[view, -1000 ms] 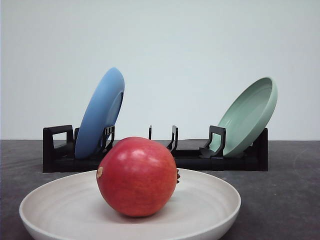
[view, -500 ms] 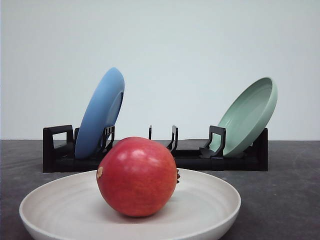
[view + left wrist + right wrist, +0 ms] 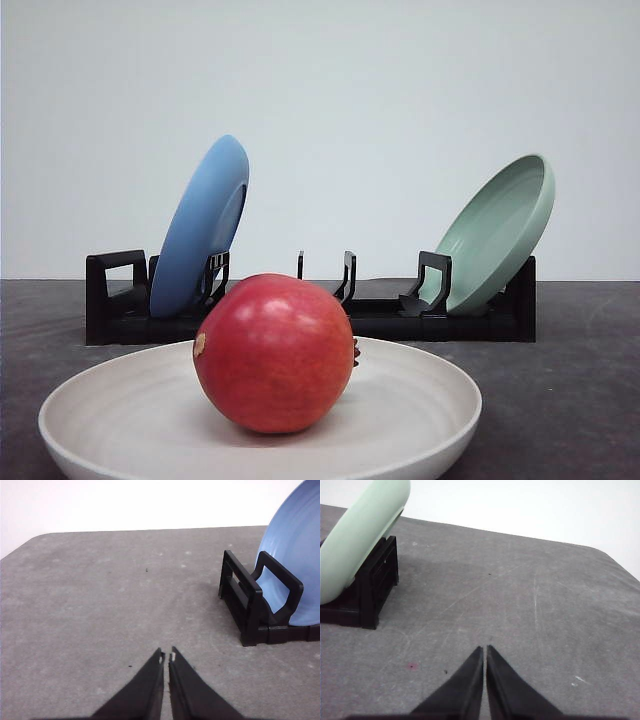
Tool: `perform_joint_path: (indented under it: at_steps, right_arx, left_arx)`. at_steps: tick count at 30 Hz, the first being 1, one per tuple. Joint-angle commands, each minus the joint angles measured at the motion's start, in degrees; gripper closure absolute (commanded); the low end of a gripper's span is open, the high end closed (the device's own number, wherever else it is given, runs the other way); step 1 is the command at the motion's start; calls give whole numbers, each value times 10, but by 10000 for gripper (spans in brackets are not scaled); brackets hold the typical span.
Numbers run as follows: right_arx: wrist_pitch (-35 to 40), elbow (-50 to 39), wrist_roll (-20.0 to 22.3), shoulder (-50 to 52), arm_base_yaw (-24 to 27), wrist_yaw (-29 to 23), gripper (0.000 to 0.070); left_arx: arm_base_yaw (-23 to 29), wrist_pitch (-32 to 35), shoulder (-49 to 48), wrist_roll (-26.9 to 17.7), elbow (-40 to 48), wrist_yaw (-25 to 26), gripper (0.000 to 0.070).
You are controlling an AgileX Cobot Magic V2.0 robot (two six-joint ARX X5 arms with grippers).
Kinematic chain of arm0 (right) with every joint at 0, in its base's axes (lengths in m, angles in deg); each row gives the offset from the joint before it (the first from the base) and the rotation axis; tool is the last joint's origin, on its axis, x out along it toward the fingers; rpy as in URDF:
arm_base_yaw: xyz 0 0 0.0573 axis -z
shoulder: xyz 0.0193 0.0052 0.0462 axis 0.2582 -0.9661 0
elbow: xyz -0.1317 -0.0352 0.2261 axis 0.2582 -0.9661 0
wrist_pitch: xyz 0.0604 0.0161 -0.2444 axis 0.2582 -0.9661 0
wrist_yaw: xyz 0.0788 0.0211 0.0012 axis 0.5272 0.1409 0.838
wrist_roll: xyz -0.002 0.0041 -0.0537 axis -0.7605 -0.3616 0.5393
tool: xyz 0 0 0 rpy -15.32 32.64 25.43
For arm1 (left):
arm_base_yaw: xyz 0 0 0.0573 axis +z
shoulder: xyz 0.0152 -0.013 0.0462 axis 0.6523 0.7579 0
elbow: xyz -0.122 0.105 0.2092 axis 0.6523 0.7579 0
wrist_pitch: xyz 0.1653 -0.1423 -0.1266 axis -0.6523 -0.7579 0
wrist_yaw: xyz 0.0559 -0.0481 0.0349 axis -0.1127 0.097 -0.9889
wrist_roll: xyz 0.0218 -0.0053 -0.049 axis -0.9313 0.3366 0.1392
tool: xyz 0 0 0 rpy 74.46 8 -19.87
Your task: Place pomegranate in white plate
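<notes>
Item: pomegranate (image 3: 274,353), red, glossy, small pale mark on one flank, calyx nub at the far side. Location: resting in the white plate (image 3: 420,400), about the middle of its well, touching the plate floor, nothing gripping it. Judged: placement done; the raised rim should check any roll

Container: white plate, shallow, flat on the grey surface (image 3: 570,400), nearest the front camera. Contents: the pomegranate alone

Rack: black dish rack (image 3: 380,318), behind the white plate. Holds the blue plate (image 3: 200,230) propped on edge toward the left end and the pale green plate (image 3: 500,230) leaning at the right end; the uprights keep both standing. Middle slots vacant

Left claw (image 3: 166,656): clenched, tips all but meeting, grasping nothing, over bare surface, rack end and blue plate near

Right claw (image 3: 484,649): clenched, empty, over bare surface, green plate and rack end off to one side

Both claws appear parked apart from the fruit, consistent with a finished task
</notes>
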Motion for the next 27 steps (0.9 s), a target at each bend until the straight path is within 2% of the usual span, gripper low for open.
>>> perform_joint_path:
  at_steps: [1, 27]
  right_arx:
    - [5, -3, -5, 2, 1, 0, 697]
    - [5, -3, -5, 2, 1, 0, 697]
  left_arx:
    - [0, -1, -1, 0, 6, 0, 700]
    - [0, -1, -1, 0, 6, 0, 700]
